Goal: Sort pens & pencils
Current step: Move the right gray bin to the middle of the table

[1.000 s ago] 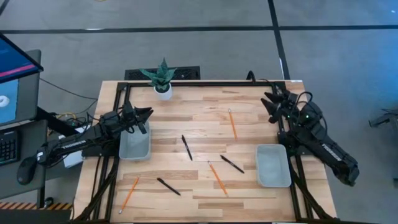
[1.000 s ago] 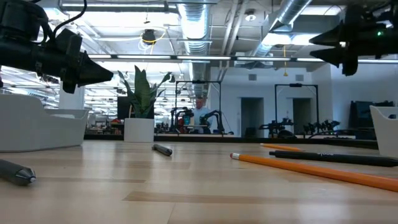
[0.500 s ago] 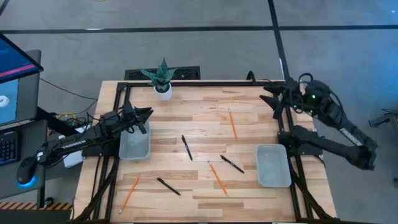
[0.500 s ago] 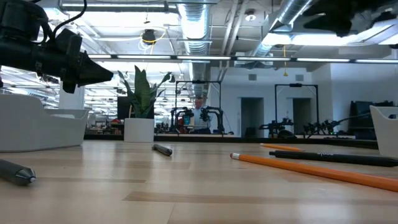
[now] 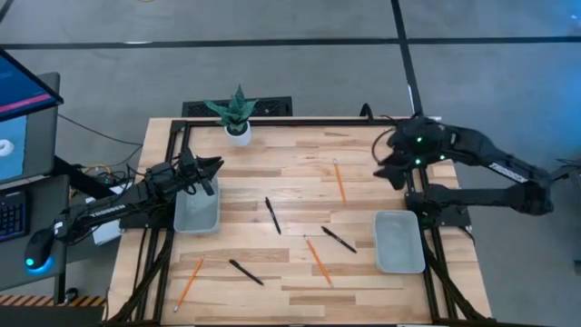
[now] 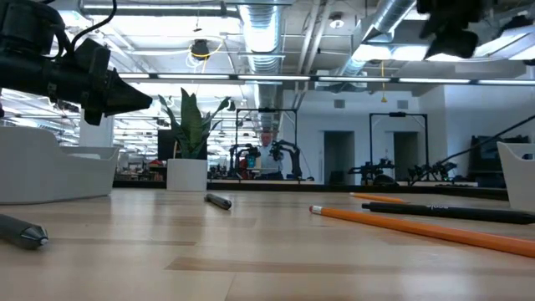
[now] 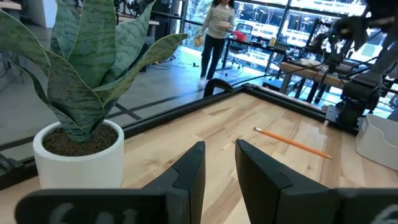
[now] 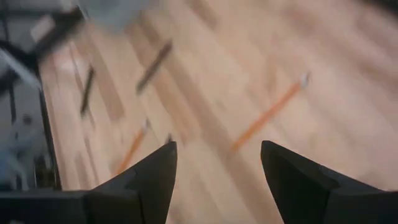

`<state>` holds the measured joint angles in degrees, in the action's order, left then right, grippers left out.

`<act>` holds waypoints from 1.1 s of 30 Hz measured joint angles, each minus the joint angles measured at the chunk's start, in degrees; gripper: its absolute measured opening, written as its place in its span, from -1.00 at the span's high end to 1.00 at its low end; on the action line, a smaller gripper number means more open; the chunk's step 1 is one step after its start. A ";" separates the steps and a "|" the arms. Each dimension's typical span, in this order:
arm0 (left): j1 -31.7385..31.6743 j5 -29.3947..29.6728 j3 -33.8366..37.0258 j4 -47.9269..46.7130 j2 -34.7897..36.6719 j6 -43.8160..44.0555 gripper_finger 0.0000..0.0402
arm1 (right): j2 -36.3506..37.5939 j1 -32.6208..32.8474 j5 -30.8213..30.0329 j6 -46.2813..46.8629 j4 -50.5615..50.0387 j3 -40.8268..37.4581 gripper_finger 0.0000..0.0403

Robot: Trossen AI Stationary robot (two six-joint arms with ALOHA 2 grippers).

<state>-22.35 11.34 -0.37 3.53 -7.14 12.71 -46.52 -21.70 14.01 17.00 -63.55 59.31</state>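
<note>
The right gripper (image 5: 388, 162) is held in the air over the far right part of the table (image 5: 290, 154), its fingers (image 8: 146, 180) spread wide with nothing between them. Just inward of it an orange pencil (image 5: 339, 181) lies flat on the wood. The left gripper (image 5: 211, 170) is parked above the far end of the left tray (image 5: 196, 211); its fingers (image 7: 189, 171) are parted by a narrow gap and nothing is gripped.

No sorting appears to have been done. Three black pens are scattered on the boards: one near the middle (image 5: 272, 215), one right of centre (image 5: 338, 239), one toward the near left (image 5: 245, 272). Two more pencils are seen, one near centre (image 5: 318, 260) and one at the near left (image 5: 188, 282). The left tray and the right tray (image 5: 398, 241) both look empty, though the left one is partly hidden by the arm. All six items are judged still to be sorted.
</note>
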 joint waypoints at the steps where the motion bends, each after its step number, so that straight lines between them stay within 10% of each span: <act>1: 0.00 -0.01 0.01 0.00 0.00 0.00 0.61 | -0.49 0.95 0.10 0.10 -2.04 0.00 -0.27; 19: 0.00 0.00 0.00 0.00 -0.02 -0.02 0.61 | -9.79 24.79 -11.59 0.76 -20.47 0.00 -0.27; 33: 0.00 0.01 -0.01 -0.02 -0.02 -0.04 0.61 | -16.57 27.73 -8.76 7.99 -17.14 -5.12 -0.27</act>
<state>-22.35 11.35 -0.38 3.51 -7.16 12.67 -63.09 6.02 5.25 25.00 -80.69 54.19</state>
